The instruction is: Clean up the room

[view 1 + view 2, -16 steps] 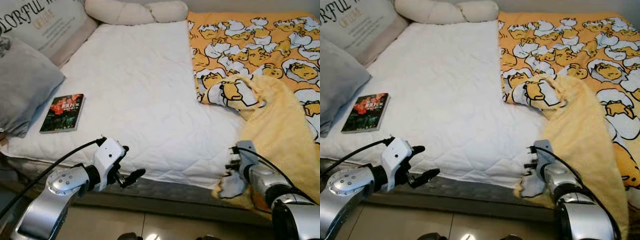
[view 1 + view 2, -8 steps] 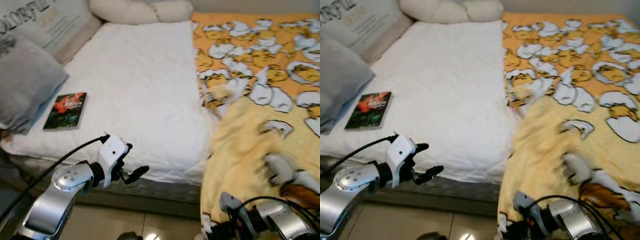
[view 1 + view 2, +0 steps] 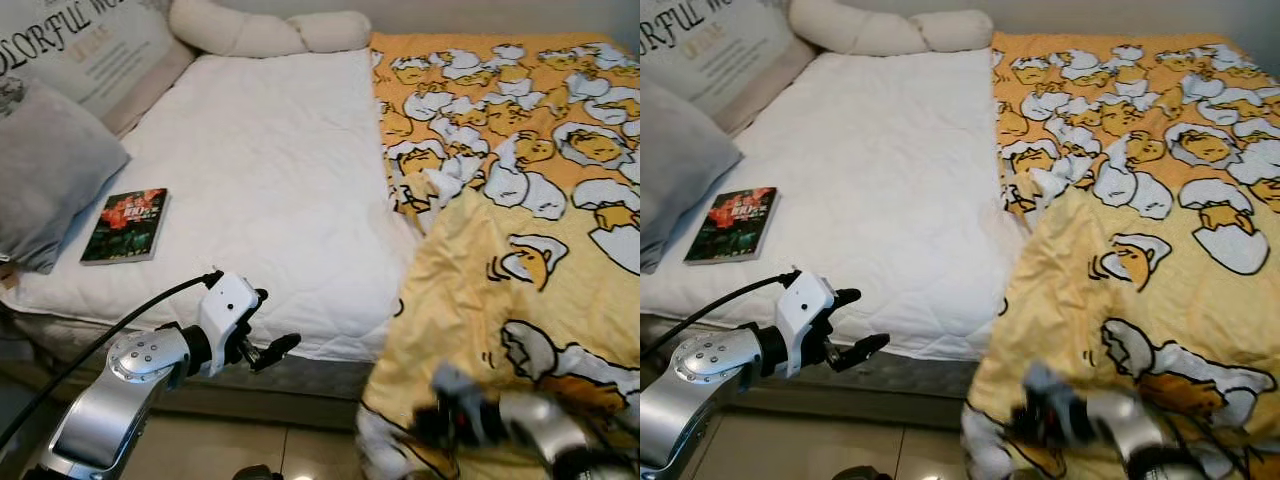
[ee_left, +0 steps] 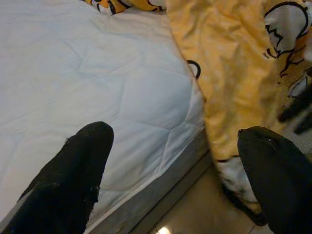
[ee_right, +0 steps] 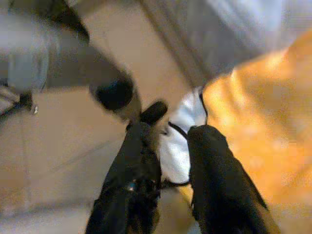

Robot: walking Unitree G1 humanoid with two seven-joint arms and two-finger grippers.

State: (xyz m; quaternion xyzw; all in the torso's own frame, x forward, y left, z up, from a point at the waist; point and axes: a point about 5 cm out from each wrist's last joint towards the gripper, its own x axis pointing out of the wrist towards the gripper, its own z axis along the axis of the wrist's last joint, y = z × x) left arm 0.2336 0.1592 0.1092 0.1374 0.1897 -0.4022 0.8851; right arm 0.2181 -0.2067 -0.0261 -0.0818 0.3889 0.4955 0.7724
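A yellow blanket (image 3: 520,270) printed with cartoon eggs covers the right half of the bed and hangs over the front edge toward the floor. My right gripper (image 3: 440,420) is low in front of the bed, blurred, at the blanket's hanging corner. In the right wrist view its fingers (image 5: 146,146) are shut on the blanket's white, black-trimmed edge (image 5: 178,141). My left gripper (image 3: 268,325) stands open in front of the mattress edge (image 4: 161,165), holding nothing. A book (image 3: 125,224) with a dark red cover lies on the white mattress pad near its left side.
A grey pillow (image 3: 45,170) and a printed cushion (image 3: 90,45) lean at the bed's left. A long cream pillow (image 3: 270,30) lies along the back. The white mattress pad (image 3: 270,170) is bare in the middle. Tiled floor (image 3: 250,450) runs below the bed.
The folded blanket corner has been drawn out and down over the bed's front edge. My right gripper moved with it. The left arm has hardly moved.
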